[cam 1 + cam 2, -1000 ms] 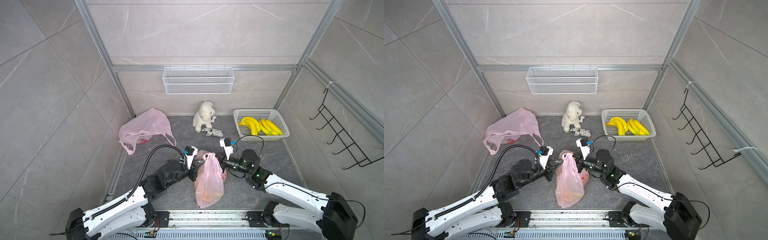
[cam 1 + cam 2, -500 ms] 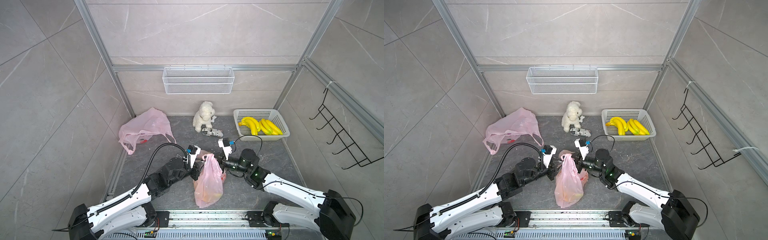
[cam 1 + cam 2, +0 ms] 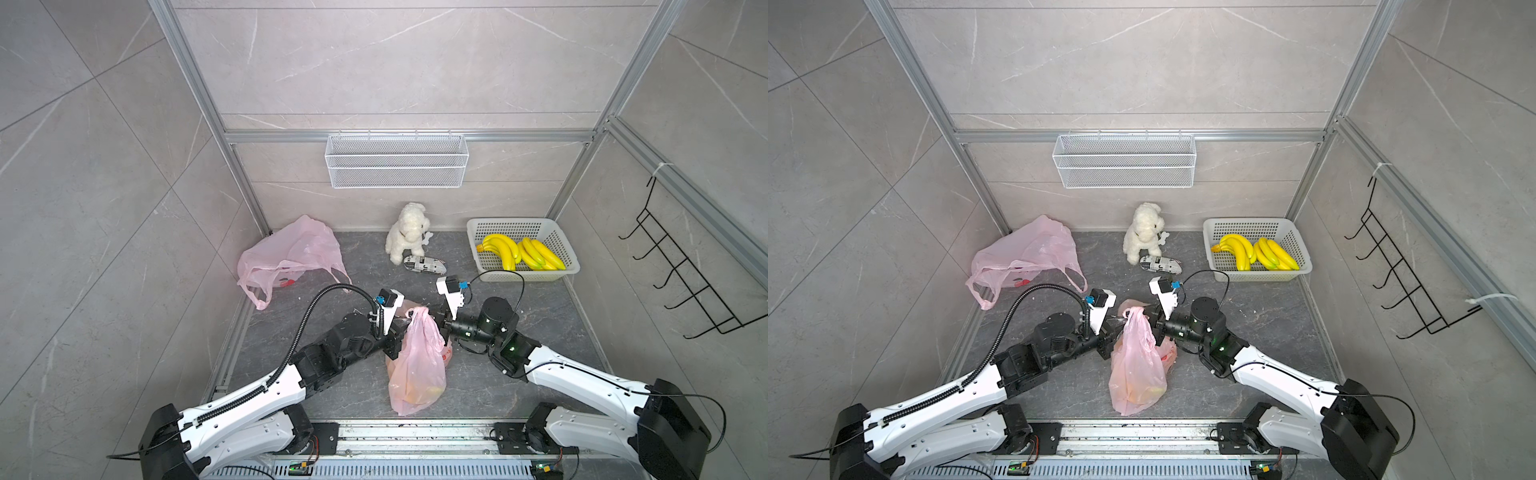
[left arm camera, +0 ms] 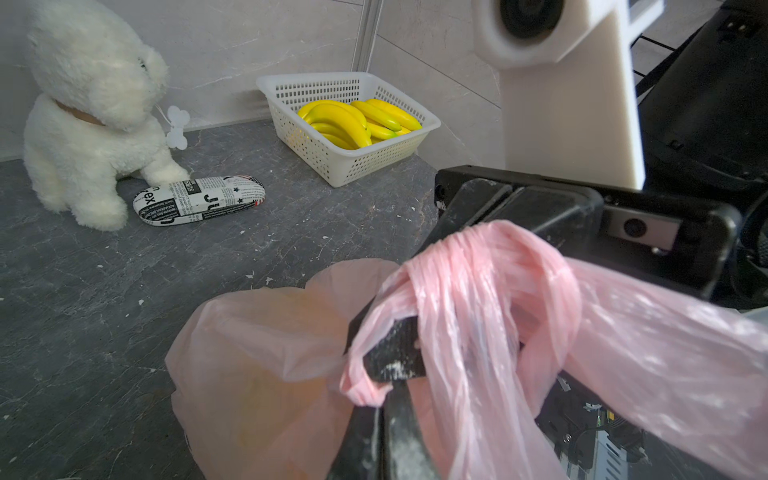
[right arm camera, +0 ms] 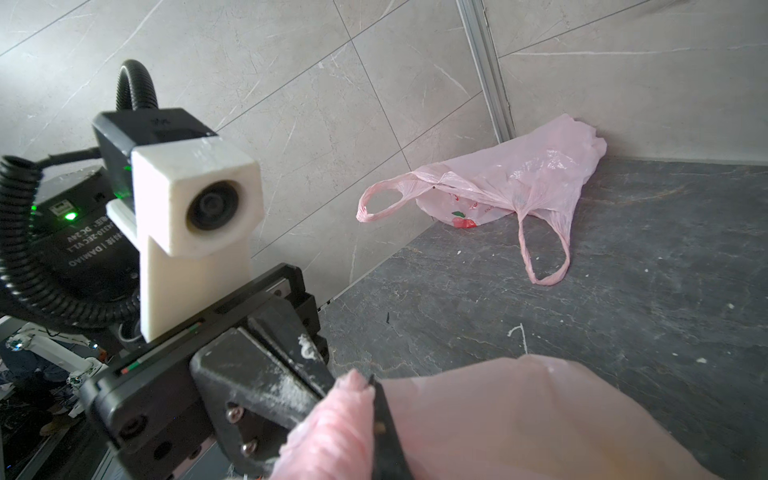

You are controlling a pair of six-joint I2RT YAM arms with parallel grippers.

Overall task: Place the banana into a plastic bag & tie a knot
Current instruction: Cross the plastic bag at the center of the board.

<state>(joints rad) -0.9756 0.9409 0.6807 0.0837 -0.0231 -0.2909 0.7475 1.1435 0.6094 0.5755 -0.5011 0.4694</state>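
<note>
Two closed grips on pink bag (image 3: 415, 365), lower centre of frame: left pincer (image 3: 402, 325) and right pincer (image 3: 439, 322) clamped on twisted handles. Yellow banana (image 3: 432, 390) dimly visible inside, near bottom, over grey surface (image 3: 540, 332).

The bag (image 3: 417, 365) is thin pink plastic, translucent and crinkled; so is the second bag (image 3: 291, 253). Bananas (image 3: 519, 253) look smooth and glossy in a white perforated plastic basket (image 3: 511, 227). The toy dog (image 3: 405, 232) is fluffy white plush. The floor (image 3: 552, 320) is matt dark stone, flecked white. The left fingers (image 4: 392, 355) are matt black, dust-scuffed.
</note>
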